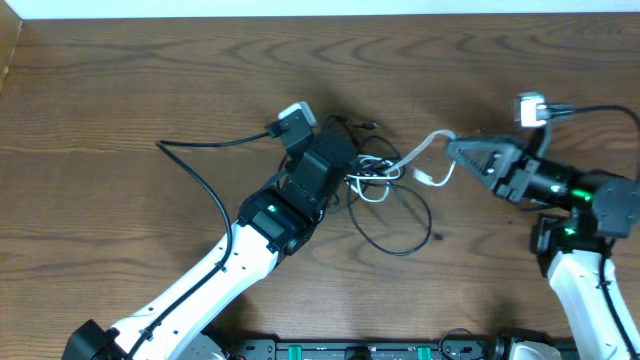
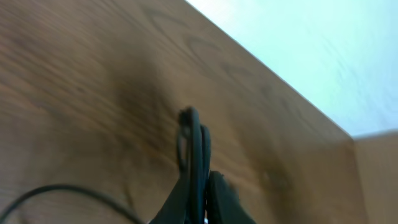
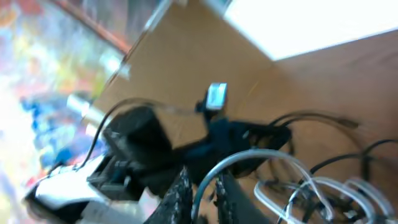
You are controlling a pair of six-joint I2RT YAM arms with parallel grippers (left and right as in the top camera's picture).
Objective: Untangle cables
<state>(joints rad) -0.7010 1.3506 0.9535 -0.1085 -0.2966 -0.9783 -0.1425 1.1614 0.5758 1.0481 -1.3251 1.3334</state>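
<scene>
left end effector [image 2: 200,179] is clamped on a black cable [image 2: 194,134]; white cable [image 3: 249,153] runs between the right end effector [image 3: 202,193] fingers, grip unclear.

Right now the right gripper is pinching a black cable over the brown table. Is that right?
No. The right gripper is pinching the white cable, not a black one, over the brown table. The right wrist view shows it between the fingers.
</scene>
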